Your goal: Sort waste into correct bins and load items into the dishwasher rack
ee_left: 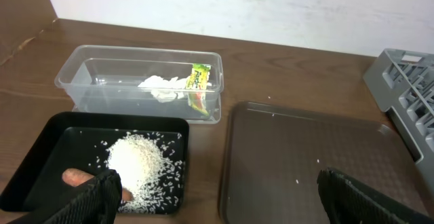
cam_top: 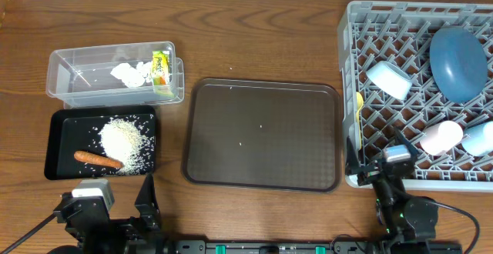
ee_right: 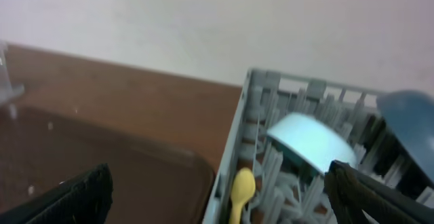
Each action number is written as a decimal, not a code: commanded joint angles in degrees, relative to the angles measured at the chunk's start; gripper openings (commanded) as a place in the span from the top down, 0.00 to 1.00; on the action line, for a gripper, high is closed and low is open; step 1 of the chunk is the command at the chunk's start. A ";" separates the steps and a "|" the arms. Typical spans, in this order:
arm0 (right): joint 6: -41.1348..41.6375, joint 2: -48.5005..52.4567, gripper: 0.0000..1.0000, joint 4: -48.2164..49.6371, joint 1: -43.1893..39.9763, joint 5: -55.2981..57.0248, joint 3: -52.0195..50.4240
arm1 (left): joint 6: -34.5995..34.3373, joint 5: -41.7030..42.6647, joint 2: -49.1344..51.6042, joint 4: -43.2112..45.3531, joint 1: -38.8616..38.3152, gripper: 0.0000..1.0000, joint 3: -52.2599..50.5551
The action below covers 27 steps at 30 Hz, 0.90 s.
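Judging by how things lie, the sorting and loading look finished, and the step in hand is parking both arms at the near edge. To do that well, draw each arm straight back and low. The right arm must not clip the rack's near wall, which it sits close beside, and the left should stay off the black tray's rim.

The left gripper [ee_left: 224,197] is spread wide, its 2 fingers at the frame's bottom corners, holding and touching nothing. The right gripper [ee_right: 224,197] is just as wide and empty, though its view is blurred, so a light brush against the rack cannot be ruled out.

Nearest the left arm, the black tray [cam_top: 65,135] holds the rice [cam_top: 122,140] and the carrot [cam_top: 98,159]. Beside it, the brown tray [cam_top: 293,154] is bare except for a few stray grains [ee_left: 296,180], probably too small to pinch. Beyond the black tray, the tub [cam_top: 62,77] holds the tissue [cam_top: 131,73] and the wrapper [cam_top: 161,68].

On the right, the rack [cam_top: 370,19] carries all 5 items:
- the spoon [cam_top: 359,119] along its left wall
- the pink cup [cam_top: 441,138] and the blue cup [cam_top: 479,138] side by side near the front
- the bowl [cam_top: 387,79] farther back
- the plate [cam_top: 458,61] leaning among the pegs
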 commanded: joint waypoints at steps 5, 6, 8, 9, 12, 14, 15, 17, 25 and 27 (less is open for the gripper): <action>-1.92 -0.35 0.01 -1.57 0.63 1.03 -0.15 | 0.55 -0.48 -0.35 0.07 -0.02 0.06 -0.17; -1.92 -0.35 0.01 -1.55 0.63 1.01 -0.15 | 0.55 -0.46 -0.35 0.07 -0.02 0.06 -0.17; -1.92 -0.35 0.01 -1.57 0.63 1.01 -0.15 | 0.55 -0.46 -0.35 0.07 -0.02 0.06 -0.17; -1.92 -0.35 0.01 -1.57 0.63 1.01 -0.15 | 0.55 -0.46 -0.35 0.04 -0.02 0.06 -0.17; -1.92 -0.35 0.01 -1.57 0.63 1.01 -0.15 | 0.55 -0.46 -0.35 0.07 -0.02 0.05 -0.17; -1.92 -0.35 0.01 -1.57 0.63 1.01 -0.15 | 0.55 -0.46 -0.35 0.07 -0.02 0.06 -0.17; -1.92 -0.35 0.01 -1.57 0.63 1.01 -0.15 | 0.55 -0.46 -0.35 0.04 -0.02 0.06 -0.17; -1.92 -0.35 0.01 -1.57 0.63 1.01 -0.15 | 0.55 -0.46 -0.35 0.07 -0.02 0.06 -0.17; -1.92 -0.35 0.01 -1.57 0.63 1.01 -0.15 | 0.55 -0.48 -0.35 0.07 -0.02 0.06 -0.17; -1.92 -0.35 0.01 -1.55 0.63 1.03 -0.15 | 0.55 -0.48 -0.35 0.07 -0.02 0.06 -0.17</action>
